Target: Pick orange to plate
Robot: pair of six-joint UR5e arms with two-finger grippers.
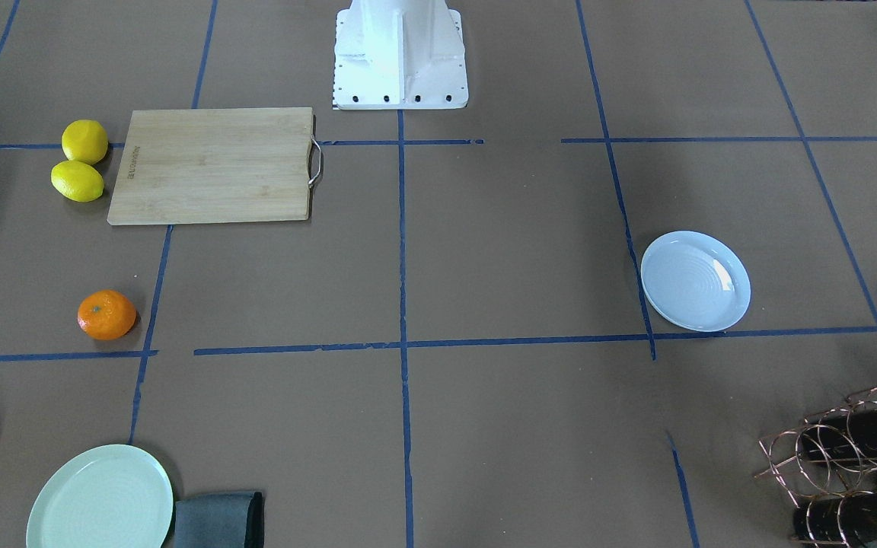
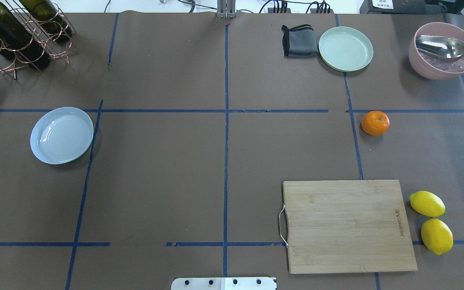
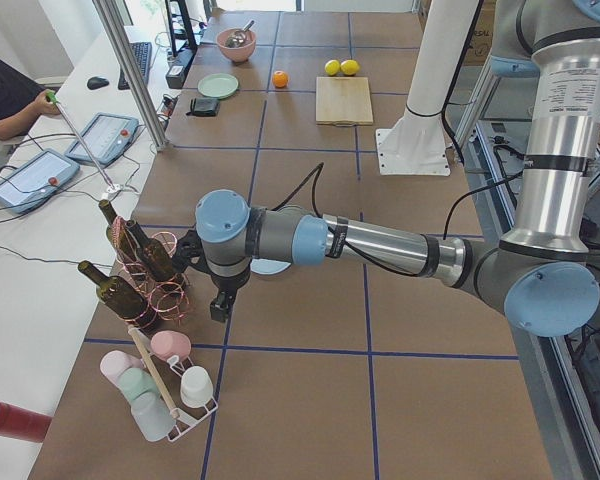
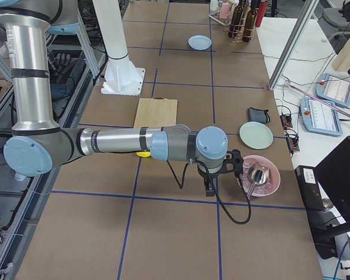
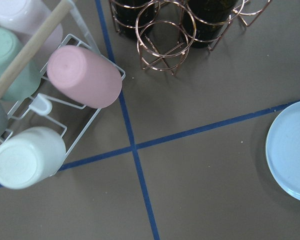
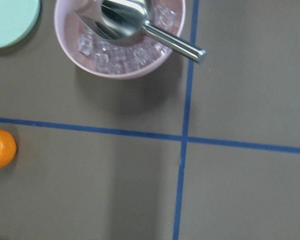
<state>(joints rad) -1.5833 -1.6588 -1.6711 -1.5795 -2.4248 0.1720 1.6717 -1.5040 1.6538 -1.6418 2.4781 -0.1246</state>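
Cup rack (image 3: 154, 372) nearest in left side view, at 7 o'clock. Left gripper (image 3: 220, 308) hangs beside bottle rack (image 3: 168, 296), right gripper (image 4: 209, 188) beside pink bowl (image 4: 274, 182); jaws of both: wide open. Orange (image 2: 375, 123) on table (image 2: 175, 181) at 2 o'clock in overhead view. Plate (image 2: 62, 135) at 9 o'clock, well apart.

One orange (image 2: 375, 123), two lemons (image 2: 427, 204), one board (image 2: 349, 225), one bowl (image 2: 429, 73), one cloth (image 2: 297, 41), one blue plate (image 2: 62, 135), one green plate (image 2: 345, 48).
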